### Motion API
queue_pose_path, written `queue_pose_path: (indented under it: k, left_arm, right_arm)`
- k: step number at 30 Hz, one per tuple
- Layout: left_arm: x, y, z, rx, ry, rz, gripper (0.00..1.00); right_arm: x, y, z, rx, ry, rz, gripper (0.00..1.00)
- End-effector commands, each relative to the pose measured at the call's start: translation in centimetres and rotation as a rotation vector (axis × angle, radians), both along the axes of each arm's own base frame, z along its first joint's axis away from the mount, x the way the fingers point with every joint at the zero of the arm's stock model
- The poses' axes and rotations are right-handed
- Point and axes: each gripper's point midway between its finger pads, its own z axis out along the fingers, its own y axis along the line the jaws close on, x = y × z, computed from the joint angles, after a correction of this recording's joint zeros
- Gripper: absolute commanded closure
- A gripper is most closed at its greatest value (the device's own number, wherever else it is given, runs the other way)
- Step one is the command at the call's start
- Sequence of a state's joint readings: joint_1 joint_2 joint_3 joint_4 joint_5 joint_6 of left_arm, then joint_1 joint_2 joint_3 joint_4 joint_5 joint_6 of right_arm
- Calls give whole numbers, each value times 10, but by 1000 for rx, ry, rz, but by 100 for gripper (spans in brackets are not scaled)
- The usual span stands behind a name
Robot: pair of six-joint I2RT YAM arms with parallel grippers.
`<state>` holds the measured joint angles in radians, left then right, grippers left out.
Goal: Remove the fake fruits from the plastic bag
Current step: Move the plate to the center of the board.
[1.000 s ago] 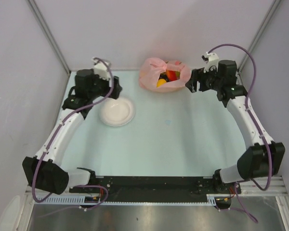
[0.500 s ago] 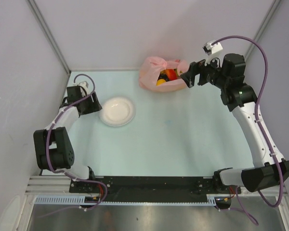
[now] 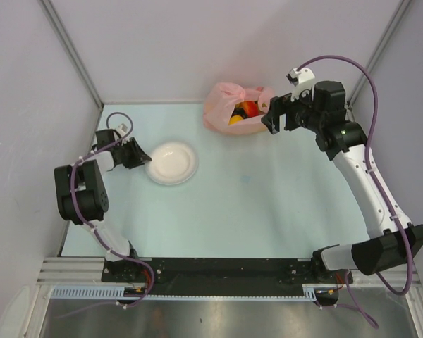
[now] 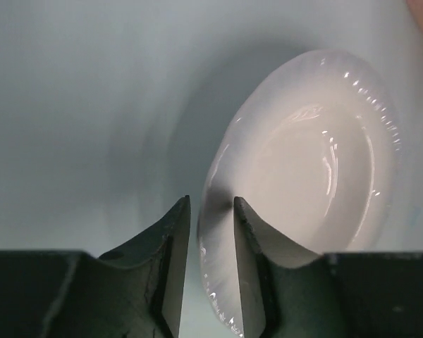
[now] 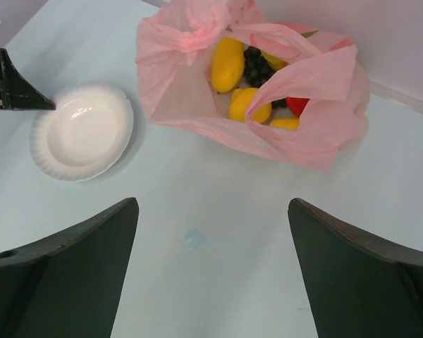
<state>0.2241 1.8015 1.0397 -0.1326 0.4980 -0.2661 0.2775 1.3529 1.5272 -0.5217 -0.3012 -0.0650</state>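
Note:
The pink plastic bag (image 3: 218, 113) lies at the back of the table with its mouth open (image 5: 317, 134). Inside are the fake fruits (image 3: 241, 113): a yellow mango-like piece (image 5: 227, 63), dark grapes (image 5: 257, 67), another yellow piece (image 5: 248, 104) and a red piece (image 5: 296, 105). My right gripper (image 3: 271, 116) hangs wide open and empty just right of the bag, above bare table (image 5: 213, 204). My left gripper (image 3: 137, 151) is low at the left rim of the white plate (image 3: 187, 165). Its jaws (image 4: 211, 211) are narrow and astride that rim (image 4: 215, 176), with a sliver of table between the left finger and the rim.
Grey walls enclose the table on the left, back and right. The bag sits close to the back wall. The left arm is folded tight beside the left wall. A small blue mark (image 5: 194, 239) is on the table surface below the right gripper.
The left arm has folded back and brought its gripper down to the plate's left rim, jaws narrowing from wide open. The right gripper has risen a little, still beside the bag.

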Motion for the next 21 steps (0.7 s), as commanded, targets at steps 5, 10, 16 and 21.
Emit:
queue_pose_path:
  k: [5,10,16,21]
  left_arm:
    - [14,-39,28,-162,-125,-154,100]
    - [-27,-89,21,-294,-38,-351,100]
    - [-83,-159,9,-308,66,-642,100]
    - [-118,-206,9,-277,67,-824,100]
  right_arm:
    - [8,-6,6,-21,-18,-40,8]
    - [5,-9,2,-45,-25,-36,9]
    - [8,-20,1,-41,-27,-47,9]
    - [8,-28,3,-41,-38,-46,9]
